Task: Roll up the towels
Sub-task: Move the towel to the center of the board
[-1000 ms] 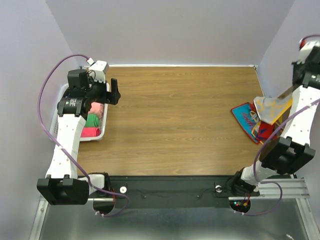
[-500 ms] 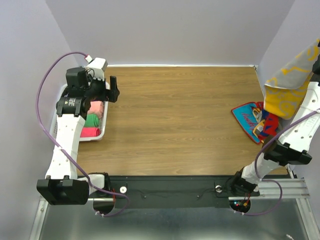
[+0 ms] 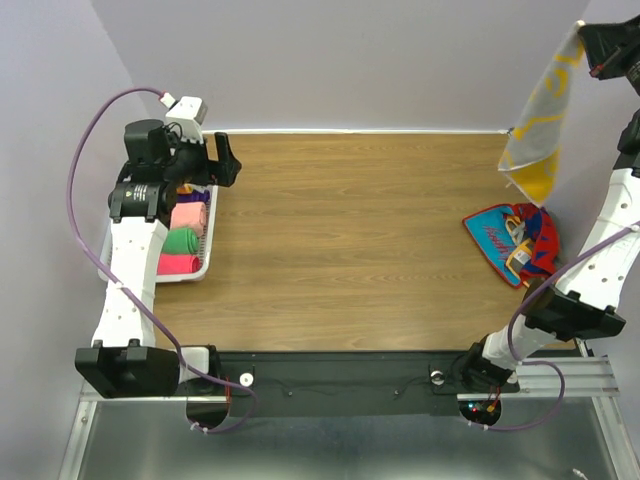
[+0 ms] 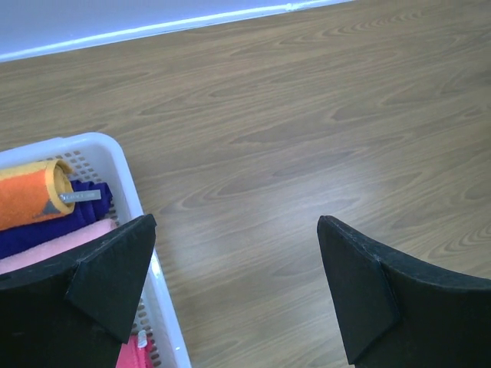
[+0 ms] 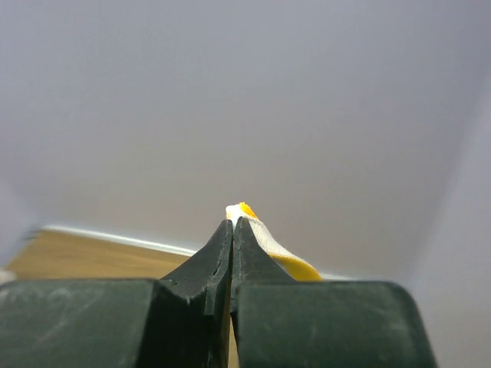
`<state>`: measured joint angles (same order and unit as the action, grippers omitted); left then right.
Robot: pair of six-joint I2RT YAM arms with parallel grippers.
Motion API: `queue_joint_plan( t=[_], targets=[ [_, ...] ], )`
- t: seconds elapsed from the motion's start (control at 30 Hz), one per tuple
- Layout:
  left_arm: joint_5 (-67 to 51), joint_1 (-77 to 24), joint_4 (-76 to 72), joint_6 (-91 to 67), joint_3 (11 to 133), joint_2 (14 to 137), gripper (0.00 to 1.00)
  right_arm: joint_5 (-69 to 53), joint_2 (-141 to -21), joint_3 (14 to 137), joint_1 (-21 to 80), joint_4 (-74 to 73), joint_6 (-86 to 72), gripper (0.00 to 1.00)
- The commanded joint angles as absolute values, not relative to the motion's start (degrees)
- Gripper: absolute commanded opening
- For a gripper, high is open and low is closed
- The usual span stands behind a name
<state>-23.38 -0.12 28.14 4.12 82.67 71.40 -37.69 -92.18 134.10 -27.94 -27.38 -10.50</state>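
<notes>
One yellow and grey towel point(image 3: 540, 120) hangs from the right gripper point(image 3: 600, 45), whose fingers are pinched tight on its top corner, high up by the far right wall. Its bottom tip hangs over a heap of towels point(image 3: 530, 250) that lies at the right edge of the table point(image 3: 350, 230). The blue towel point(image 3: 490, 235) in that heap has pink letters on it, but they are too small to read. At the far left, the left gripper point(image 4: 234, 230) hovers with its fingers spread wide over the right rim of the white basket point(image 4: 115, 153). In the basket lie an orange roll point(image 4: 31, 192), a purple roll point(image 4: 46, 230), a pink roll point(image 3: 187, 215) and a green roll point(image 3: 182, 240). The orange roll has a small grey tag point(image 4: 79, 197), too blurry to read. All the middle of the table is bare wood. A second ago the right gripper was much lower, with the towel bunched just above the heap; now it is up high and the towel hangs long
</notes>
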Motion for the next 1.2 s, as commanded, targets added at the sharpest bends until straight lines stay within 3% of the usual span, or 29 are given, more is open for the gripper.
queue_joint_plan(
  t=[0.0, 0.2, 0.3, 0.47, 0.73, 0.87, 0.97, 1.0, 1.07, 1.17],
  targets=[
    [-27.7, 1.6, 23.8, 2.2, 85.8, 70.5, 0.99, -55.4, -90.2, 133.5, -25.6, -5.8, -35.7, 0.01],
    [-30.8, 1.8, 23.2, 3.2, 88.0, 70.2, 0.99, -62.2, -88.2, 128.9, -23.3, 9.5, -51.9, 0.01],
    [-32.0, 1.8, 20.7, 3.6, 86.8, 68.7, 0.99, -66.2, -84.6, 117.2, -19.3, 16.2, -57.2, 0.01],
    [-34.2, 1.7, 19.9, 4.0, 84.4, 68.3, 0.99, -58.3, -84.5, 106.5, -8.7, -16.0, -27.4, 0.01],
    [-35.0, 0.3, 20.1, 14.5, 73.9, 64.8, 0.96, -40.3, -83.2, 81.6, 1.1, -23.4, -10.1, 0.01],
    [-32.1, -6.1, 21.5, 25.0, 68.0, 63.4, 0.89, -31.5, -85.0, 82.4, 1.2, -23.2, -7.2, 0.00],
    [-28.7, -14.7, 21.6, 31.2, 62.8, 63.2, 0.76, -30.8, -86.6, 85.1, 1.2, -23.3, -7.1, 0.01],
    [-27.0, -20.7, 21.7, 33.2, 60.3, 63.6, 0.69, -30.4, -87.1, 85.3, 1.2, -23.3, -7.3, 0.01],
    [-20.7, -31.4, 22.4, 38.7, 58.3, 64.5, 0.63, -29.1, -87.5, 85.1, 1.2, -23.4, -6.9, 0.01],
    [-15.4, -40.9, 24.2, 42.3, 55.0, 68.0, 0.62, -26.1, -87.6, 84.0, 1.2, -23.6, -5.9, 0.01]
  ],
)
